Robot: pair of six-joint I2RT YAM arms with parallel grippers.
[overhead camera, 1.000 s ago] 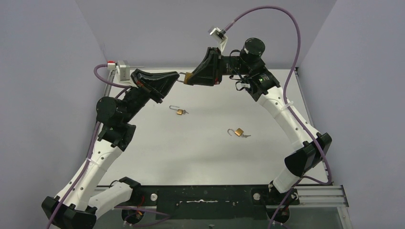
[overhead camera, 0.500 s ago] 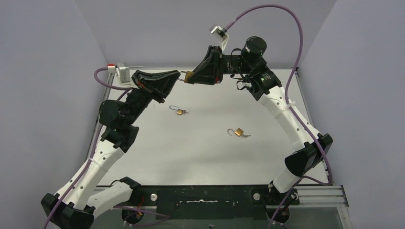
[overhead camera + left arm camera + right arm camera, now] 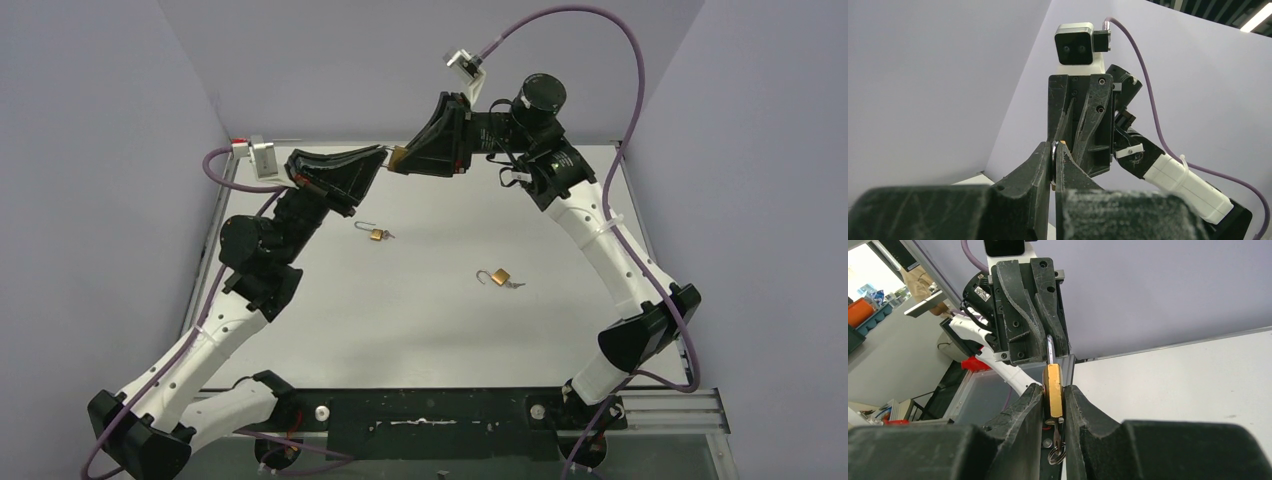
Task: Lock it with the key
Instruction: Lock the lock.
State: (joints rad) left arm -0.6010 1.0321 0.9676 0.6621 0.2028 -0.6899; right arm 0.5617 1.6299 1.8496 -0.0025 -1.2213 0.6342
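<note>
Two hands meet in mid-air above the far table (image 3: 400, 330). The left hand (image 3: 379, 156) pinches the shackle (image 3: 1049, 351). The right hand (image 3: 401, 161) clamps the brass padlock (image 3: 1053, 390), with its key (image 3: 1054, 440) hanging below. Locking looks begun but unfinished. A left spare (image 3: 377, 234) and a right spare (image 3: 499, 276) lie open on the table. No containers show on the table.
</note>
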